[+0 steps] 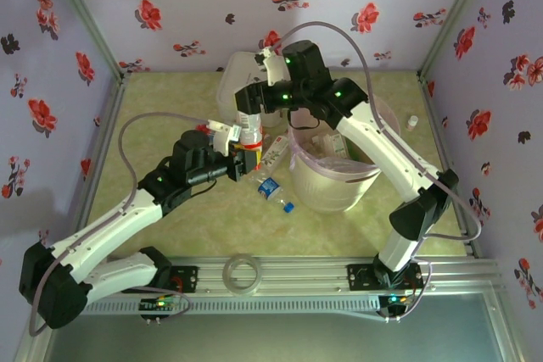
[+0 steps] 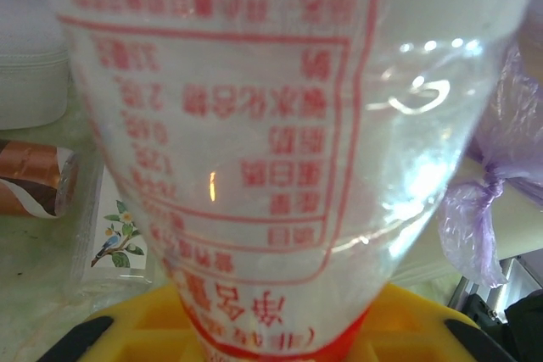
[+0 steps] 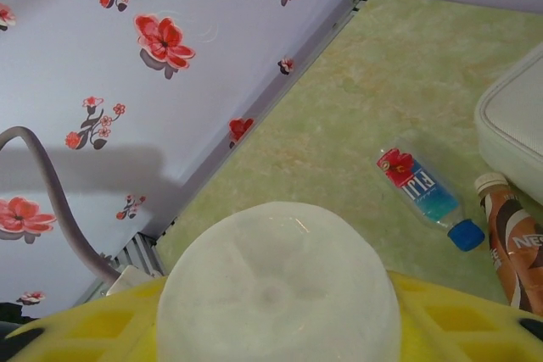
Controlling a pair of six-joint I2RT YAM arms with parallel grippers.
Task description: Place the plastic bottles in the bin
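Observation:
A clear plastic bottle [image 1: 249, 138] with red print and a red band is held upright above the table, just left of the bin [image 1: 327, 194]. My left gripper [image 1: 238, 162] is shut on its lower end; in the left wrist view the printed bottle [image 2: 254, 125] rises from between the yellow fingers [image 2: 424, 320]. My right gripper [image 1: 252, 118] comes down on its upper end, and the bottle's pale base [image 3: 280, 286] sits between that gripper's yellow fingers [image 3: 93, 336]. The cream bin has a pink liner [image 2: 484, 201] and bottles inside.
A blue-capped bottle [image 1: 273, 189] [image 3: 422, 194] lies on the table before the bin. A brown bottle [image 3: 513, 243] [image 2: 30, 177] lies beside the white lidded box [image 1: 233, 82]. A clear tape ring [image 1: 243, 273] rests on the front rail. A small bottle [image 1: 412, 122] stands at the right wall.

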